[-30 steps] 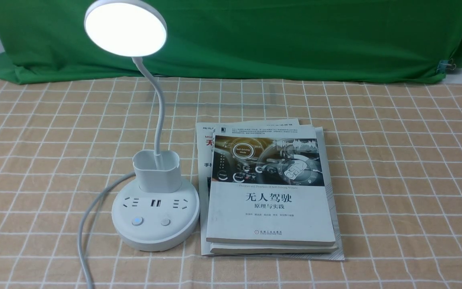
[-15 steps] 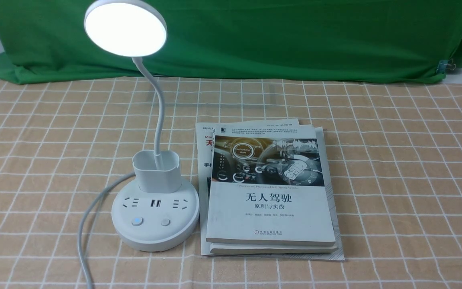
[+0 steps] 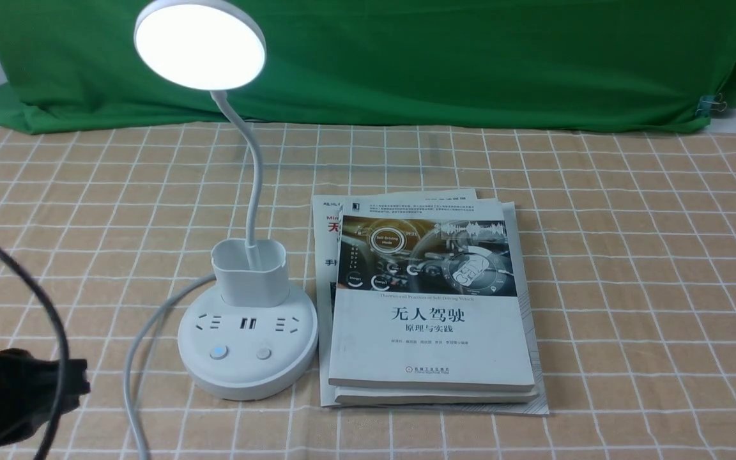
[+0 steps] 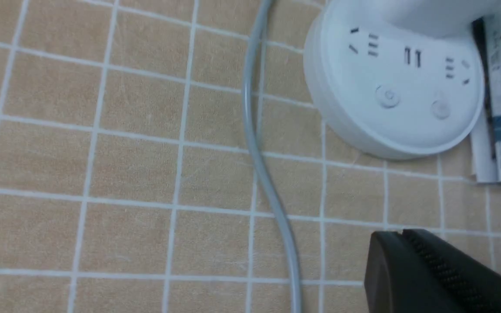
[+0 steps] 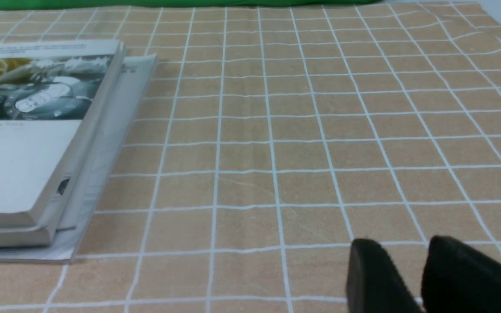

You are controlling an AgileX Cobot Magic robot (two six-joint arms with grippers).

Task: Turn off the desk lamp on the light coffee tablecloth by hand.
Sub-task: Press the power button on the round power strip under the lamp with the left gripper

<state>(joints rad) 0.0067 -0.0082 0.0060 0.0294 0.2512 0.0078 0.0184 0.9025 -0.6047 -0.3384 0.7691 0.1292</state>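
Fingers [image 4: 433, 274] of the black left gripper [image 4: 403, 234] are seen pressed together along a thin seam, with nothing held between them. They are kept clear of the white desk lamp [image 3: 246, 370], whose round base with its two buttons [image 4: 387, 95] lies ahead of the tips, the white cord [image 4: 255, 152] running beside them. The lamp is set left of centre on the light coffee tablecloth [image 3: 630, 255], gridded in thin white lines, its disc head lit and its base just beside a stack of pale-covered books [image 3: 432, 332]. The right gripper [image 5: 415, 254] is held well apart, past the books, its black fingers [image 5: 372, 278] parted by a narrow gap and nothing gripped.
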